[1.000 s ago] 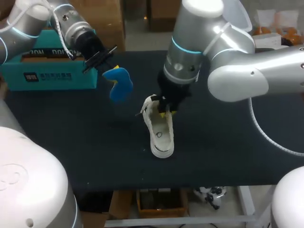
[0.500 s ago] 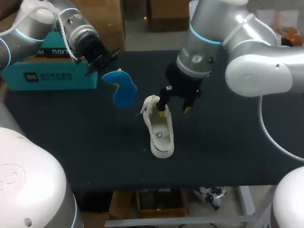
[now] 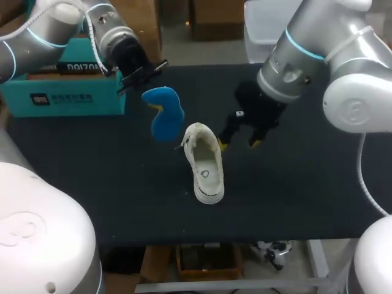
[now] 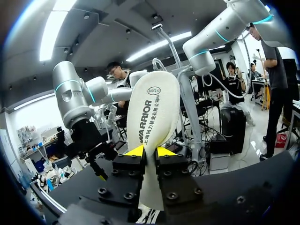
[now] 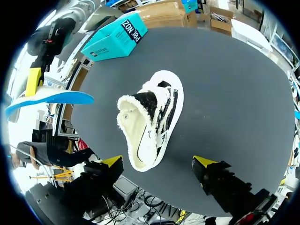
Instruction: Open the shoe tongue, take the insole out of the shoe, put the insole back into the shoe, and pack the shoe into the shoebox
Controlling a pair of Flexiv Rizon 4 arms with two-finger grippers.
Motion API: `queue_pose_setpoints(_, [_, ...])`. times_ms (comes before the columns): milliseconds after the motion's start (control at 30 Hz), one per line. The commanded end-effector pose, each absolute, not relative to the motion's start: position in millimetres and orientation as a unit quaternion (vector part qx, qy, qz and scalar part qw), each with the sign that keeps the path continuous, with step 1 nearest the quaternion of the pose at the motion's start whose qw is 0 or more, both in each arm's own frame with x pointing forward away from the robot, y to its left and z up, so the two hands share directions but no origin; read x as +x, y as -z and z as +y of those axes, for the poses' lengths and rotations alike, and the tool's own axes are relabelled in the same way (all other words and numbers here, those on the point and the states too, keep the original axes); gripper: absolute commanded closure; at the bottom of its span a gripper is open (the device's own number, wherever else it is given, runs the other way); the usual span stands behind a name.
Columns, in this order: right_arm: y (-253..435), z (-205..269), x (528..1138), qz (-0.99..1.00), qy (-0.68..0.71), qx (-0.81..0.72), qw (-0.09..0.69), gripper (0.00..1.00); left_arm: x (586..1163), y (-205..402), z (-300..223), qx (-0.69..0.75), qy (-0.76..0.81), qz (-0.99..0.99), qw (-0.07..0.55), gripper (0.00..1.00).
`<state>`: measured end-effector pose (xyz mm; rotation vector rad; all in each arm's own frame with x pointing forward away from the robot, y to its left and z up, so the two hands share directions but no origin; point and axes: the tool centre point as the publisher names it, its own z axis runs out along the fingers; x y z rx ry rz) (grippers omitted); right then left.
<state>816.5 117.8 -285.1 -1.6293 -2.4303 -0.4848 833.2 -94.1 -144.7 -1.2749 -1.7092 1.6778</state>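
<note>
Far left, at the back of the dark table (image 3: 294, 196): teal shoebox (image 3: 61, 92). Just right of it, left gripper (image 3: 144, 69) clamped on the blue insole (image 3: 165, 113), held in the air, apart from the shoe. Mid-table: white shoe (image 3: 205, 162), sole down on the dark surface, opening upward. Right of its far end, right gripper (image 3: 238, 144) hanging well above the table, yellow-tipped fingers spread, nothing between them.

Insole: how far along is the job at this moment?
Done: the insole is out of the shoe. In hand: the left gripper holds the insole aloft; the right gripper hangs open beside the shoe. To do: reinserting it, then packing the shoe into the shoebox.
</note>
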Motion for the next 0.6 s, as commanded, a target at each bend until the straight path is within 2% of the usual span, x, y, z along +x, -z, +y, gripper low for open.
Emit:
queue_pose_setpoints(33, [286,117,815,-0.816,0.165,-0.547,0.087,0.0,828,143,-94,-0.458,-0.603,-0.62,0.207,1.0])
queue_pose_setpoints(200, [287,116,817,-0.809,0.152,-0.56,0.092,0.0,828,143,-94,-0.458,-0.603,-0.62,0.207,1.0])
queue_pose_setpoints(333, [273,111,812,-0.766,0.188,-0.595,0.152,0.0,809,140,-99,-0.485,-0.597,-0.6,0.222,1.0])
queue_pose_setpoints(600, [265,104,783,-0.664,0.174,-0.683,0.252,0.0,777,138,-113,-0.527,-0.577,-0.565,0.263,1.0])
